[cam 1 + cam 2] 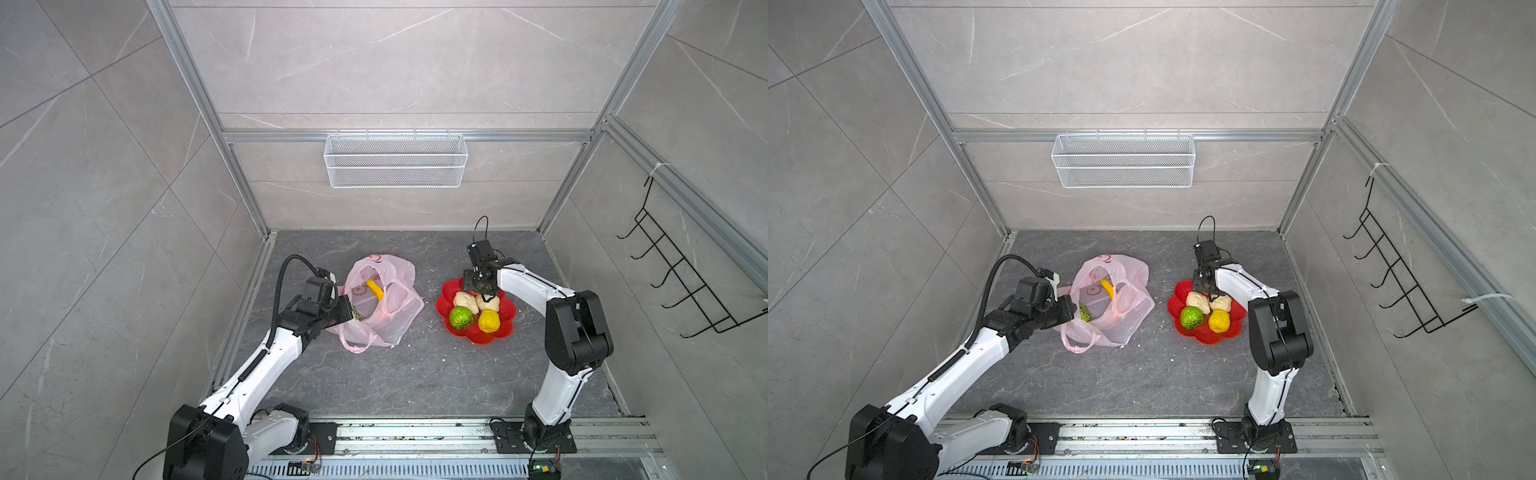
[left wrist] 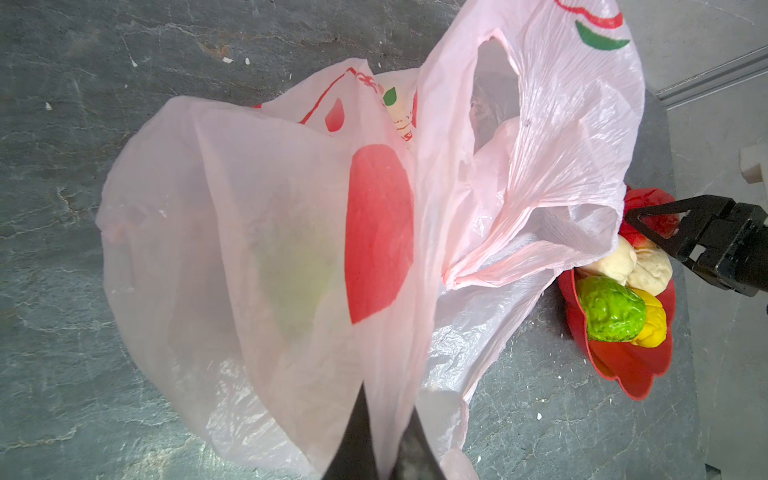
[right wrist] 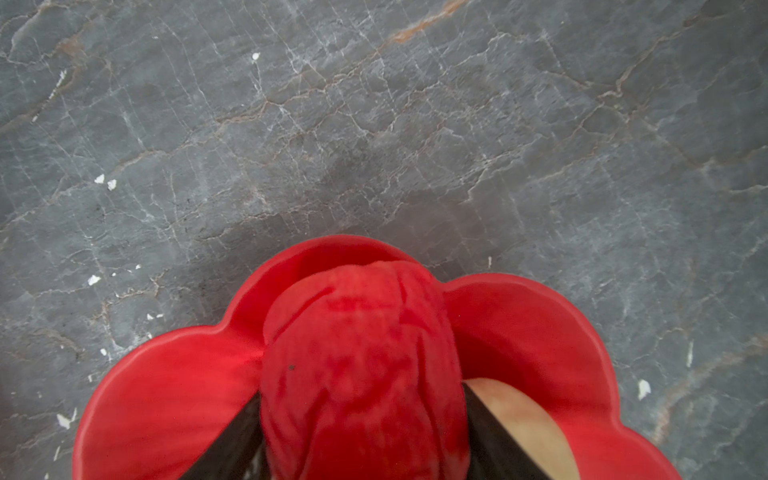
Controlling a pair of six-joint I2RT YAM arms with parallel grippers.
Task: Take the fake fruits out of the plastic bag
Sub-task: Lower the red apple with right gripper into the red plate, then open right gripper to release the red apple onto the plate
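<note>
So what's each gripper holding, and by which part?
Left gripper pinches the plastic bag by its rim. Red apple sits between right gripper's fingers at its sides; clamped or not, cannot tell.

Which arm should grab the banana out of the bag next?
Probably right. The left gripper has its jaws shut on the plastic bag, holding it open. The right gripper has the red apple between its jaws at the red dish and looks nearly free.

A pink plastic bag [image 1: 395, 320] sags open on the grey slab [image 1: 415, 374], a banana [image 1: 374, 289] inside and the left gripper [image 1: 350, 312] closed on its rim. The right gripper [image 1: 487, 297] hangs over a red flower-shaped dish [image 1: 500, 328] holding beige lumps [image 1: 465, 300], a green netted ball [image 1: 460, 318] and a yellow lumpy fruit [image 1: 488, 321].
</note>
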